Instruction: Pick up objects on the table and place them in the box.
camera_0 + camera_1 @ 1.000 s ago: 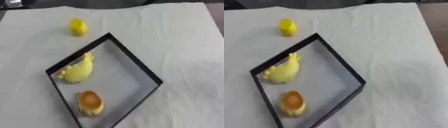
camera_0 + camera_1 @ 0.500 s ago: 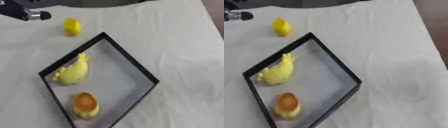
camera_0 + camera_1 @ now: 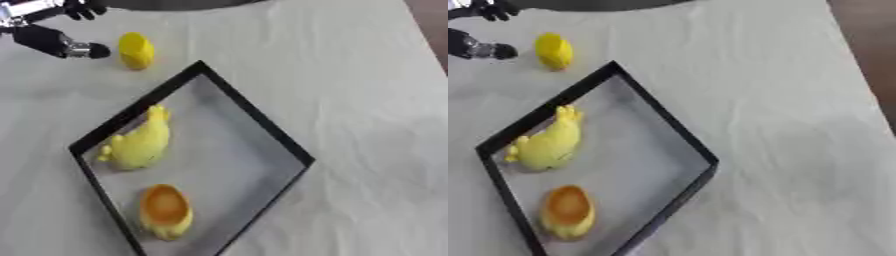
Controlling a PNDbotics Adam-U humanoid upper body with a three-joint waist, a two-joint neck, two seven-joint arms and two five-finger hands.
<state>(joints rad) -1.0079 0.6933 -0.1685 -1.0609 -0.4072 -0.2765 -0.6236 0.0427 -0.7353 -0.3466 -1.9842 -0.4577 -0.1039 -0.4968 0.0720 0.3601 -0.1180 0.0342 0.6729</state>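
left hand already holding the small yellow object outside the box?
No: the left hand is beside the small yellow object, a visible gap between them.

A shallow box (image 3: 254, 120) with a thin black rim and a grey floor lies on the worktop, turned like a diamond. Inside it, toward 9 o'clock, a yellow soft-looking toy (image 3: 140, 142) lies on its side, perhaps a duck, touching the rim. Toward 6 o'clock in the box lies a yellow piece with an orange top (image 3: 165, 211). Outside the box, at 11 o'clock, a small yellow object (image 3: 136, 50) stands on the cloth, near the corner but apart.
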